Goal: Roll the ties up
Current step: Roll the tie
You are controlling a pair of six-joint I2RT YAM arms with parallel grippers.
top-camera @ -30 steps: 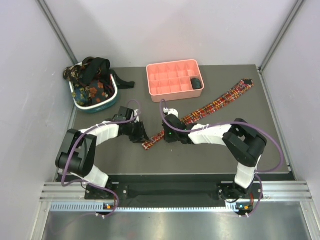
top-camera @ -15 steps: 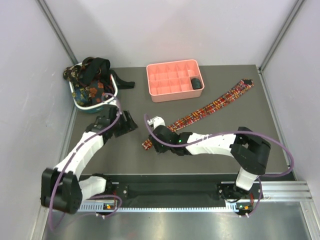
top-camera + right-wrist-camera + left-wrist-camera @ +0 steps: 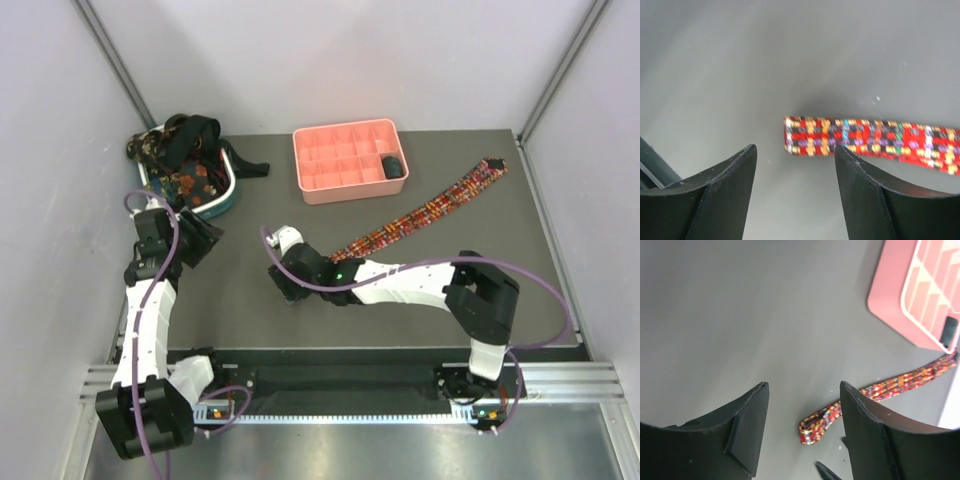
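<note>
Plenty of bare table (image 3: 240, 320) can be seen on the near-left, between the left gripper (image 3: 197, 240) and the right gripper (image 3: 284, 280), so that stretch can be crossed freely. The far-left corner is blocked by the teal-and-white basket (image 3: 215, 208), heaped with ties (image 3: 185, 150) and boxed in by the left wall (image 3: 60, 200). The gap over to the pink tray (image 3: 340, 192) is partly crossed by a trailing black tie end (image 3: 255, 170). The centre-to-far-right diagonal is cut by the plaid tie (image 3: 430, 210), and the near-centre is taken up by the low-stretched right arm (image 3: 400, 282). Both grippers are held spread apart over the table.
</note>
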